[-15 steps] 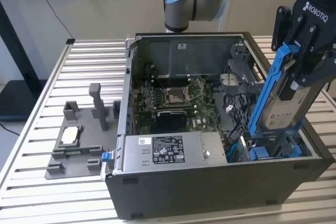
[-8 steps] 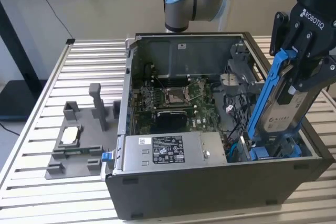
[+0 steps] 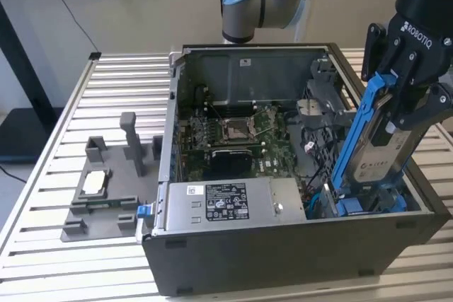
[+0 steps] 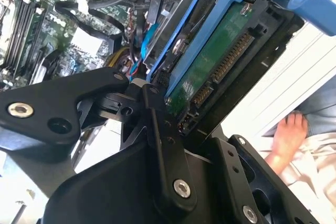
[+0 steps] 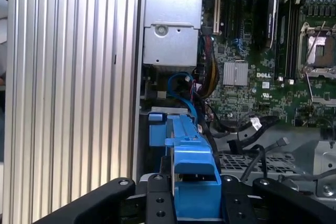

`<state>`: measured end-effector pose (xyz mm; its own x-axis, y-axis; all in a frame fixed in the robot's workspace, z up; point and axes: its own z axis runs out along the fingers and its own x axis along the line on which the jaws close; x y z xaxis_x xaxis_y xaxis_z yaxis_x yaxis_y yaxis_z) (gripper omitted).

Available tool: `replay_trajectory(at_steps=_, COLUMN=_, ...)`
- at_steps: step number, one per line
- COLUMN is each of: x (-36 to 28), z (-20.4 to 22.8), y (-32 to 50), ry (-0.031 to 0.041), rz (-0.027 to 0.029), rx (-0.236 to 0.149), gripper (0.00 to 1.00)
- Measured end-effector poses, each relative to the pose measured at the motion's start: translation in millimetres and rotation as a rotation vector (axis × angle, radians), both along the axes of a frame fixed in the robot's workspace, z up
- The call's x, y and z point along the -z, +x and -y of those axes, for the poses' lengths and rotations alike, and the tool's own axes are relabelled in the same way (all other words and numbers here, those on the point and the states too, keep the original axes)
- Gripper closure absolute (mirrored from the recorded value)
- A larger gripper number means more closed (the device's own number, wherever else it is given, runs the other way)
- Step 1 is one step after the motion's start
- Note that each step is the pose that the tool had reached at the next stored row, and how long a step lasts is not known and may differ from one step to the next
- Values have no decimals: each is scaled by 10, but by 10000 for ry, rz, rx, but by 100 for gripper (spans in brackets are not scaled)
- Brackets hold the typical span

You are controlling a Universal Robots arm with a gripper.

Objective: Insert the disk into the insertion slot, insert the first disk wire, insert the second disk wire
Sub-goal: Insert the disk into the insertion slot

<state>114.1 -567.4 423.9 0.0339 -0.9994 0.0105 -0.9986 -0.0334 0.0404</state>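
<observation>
One hand (image 3: 405, 114) clamped on the one disk (image 3: 364, 152), tilted, lower end at the single insertion slot (image 3: 369, 204), the exterior view's right.

My worktop (image 3: 35, 245) is ribbed aluminium slats. The open dark computer case (image 3: 283, 256) stands on it, and a grey fixture plate (image 3: 117, 192) lies just beside, toward the exterior view's left.
</observation>
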Motion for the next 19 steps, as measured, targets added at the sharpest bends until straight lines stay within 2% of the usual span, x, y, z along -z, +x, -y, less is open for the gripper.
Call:
replay_trajectory(at_steps=14, x=95, z=10, y=14, ry=1, rz=0, rx=16, gripper=68)
replay_trajectory(at_steps=19, x=149, z=10, y=21, ry=0, rz=0, rx=36, gripper=68)
